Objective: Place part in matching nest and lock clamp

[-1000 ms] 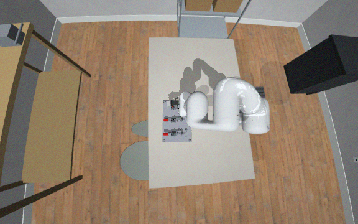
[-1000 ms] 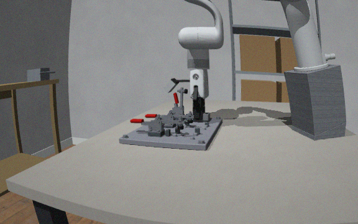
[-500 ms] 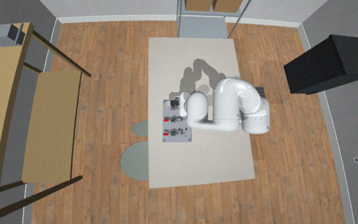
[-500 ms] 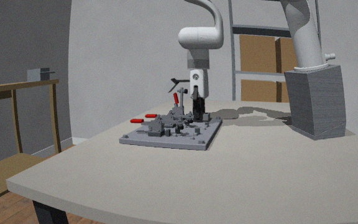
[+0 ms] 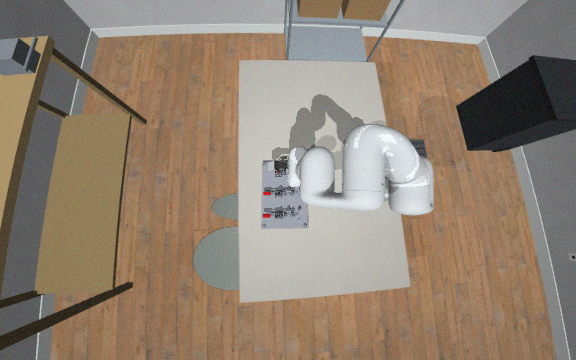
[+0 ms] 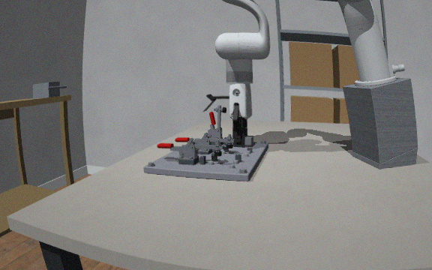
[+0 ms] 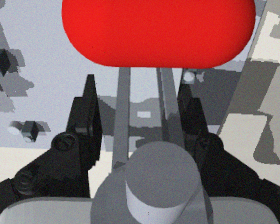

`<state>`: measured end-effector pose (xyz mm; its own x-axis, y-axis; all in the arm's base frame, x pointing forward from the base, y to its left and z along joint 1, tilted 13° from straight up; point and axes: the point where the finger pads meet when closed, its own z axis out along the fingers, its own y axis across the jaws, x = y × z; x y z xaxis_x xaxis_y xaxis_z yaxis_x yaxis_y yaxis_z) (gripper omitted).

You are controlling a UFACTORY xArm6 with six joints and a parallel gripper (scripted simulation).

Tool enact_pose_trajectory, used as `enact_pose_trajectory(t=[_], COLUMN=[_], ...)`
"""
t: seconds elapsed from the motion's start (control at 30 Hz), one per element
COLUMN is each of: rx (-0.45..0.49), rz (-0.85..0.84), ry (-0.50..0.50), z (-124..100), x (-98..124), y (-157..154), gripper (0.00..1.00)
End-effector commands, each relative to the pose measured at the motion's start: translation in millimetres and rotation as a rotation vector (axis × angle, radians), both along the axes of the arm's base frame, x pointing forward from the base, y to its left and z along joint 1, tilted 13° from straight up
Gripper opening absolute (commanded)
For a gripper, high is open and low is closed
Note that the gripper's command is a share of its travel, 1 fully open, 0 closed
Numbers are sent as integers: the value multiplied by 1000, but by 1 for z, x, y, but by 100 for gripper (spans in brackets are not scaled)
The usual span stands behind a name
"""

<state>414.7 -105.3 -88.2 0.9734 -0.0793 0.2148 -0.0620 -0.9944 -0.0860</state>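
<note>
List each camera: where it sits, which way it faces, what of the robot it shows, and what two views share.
Top: overhead, facing straight down on the table; shows the white arm over the fixture plate.
Exterior: at table height off one corner, facing the fixture; shows the arm's pedestal and the gripper.
Wrist: behind the black fingers, facing the raised red clamp handle.
Shared: exterior and wrist both show that handle.
</note>
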Motion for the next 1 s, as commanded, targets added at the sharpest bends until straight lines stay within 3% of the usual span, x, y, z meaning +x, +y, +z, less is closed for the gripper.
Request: enact_pose_trajectory(t=[0.0,0.5,0.53,0.97], rx=[-1,-1,-1,-1], rz=[0,0,0,0], ry=[-2,-2,-2,-2], z=[1,1,1,1], x=[1,1,1,1], y=[-1,-1,-1,-1], gripper=[0,0,100,100])
